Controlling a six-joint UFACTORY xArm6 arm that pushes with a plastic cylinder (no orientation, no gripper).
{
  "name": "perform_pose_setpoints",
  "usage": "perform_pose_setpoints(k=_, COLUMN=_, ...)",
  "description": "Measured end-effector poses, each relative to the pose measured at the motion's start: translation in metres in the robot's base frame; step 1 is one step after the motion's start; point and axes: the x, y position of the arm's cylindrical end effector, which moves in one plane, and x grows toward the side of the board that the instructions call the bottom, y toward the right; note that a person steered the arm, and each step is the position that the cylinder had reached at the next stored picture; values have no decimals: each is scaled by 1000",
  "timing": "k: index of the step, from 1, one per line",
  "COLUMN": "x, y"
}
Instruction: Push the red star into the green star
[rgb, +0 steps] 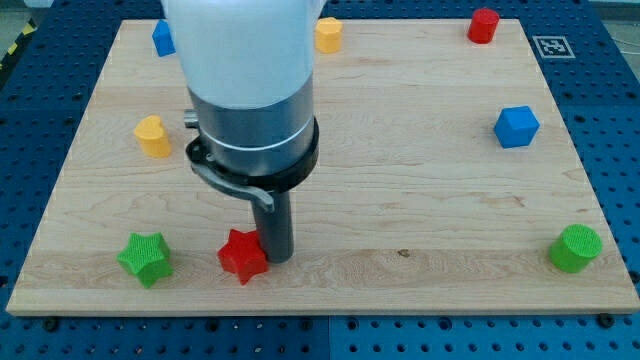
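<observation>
The red star (242, 256) lies near the board's bottom edge, left of centre. The green star (145, 258) lies to its left, with a gap of bare wood between them. My tip (277, 257) stands on the board right against the red star's right side, seemingly touching it. The arm's white and grey body rises above it and hides the board behind.
On the wooden board (400, 150): a yellow block (153, 136) at the left, a blue block (163, 38) at top left, a yellow block (328, 34) at top centre, a red block (484, 25) at top right, a blue cube (516, 127) at right, a green cylinder (576, 248) at bottom right.
</observation>
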Motion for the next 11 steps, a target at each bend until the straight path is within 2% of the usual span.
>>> perform_pose_setpoints(k=2, x=2, y=-7)
perform_pose_setpoints(k=4, x=8, y=16)
perform_pose_setpoints(k=9, x=10, y=-43)
perform_pose_setpoints(k=10, x=10, y=-43)
perform_pose_setpoints(k=11, x=-10, y=-29)
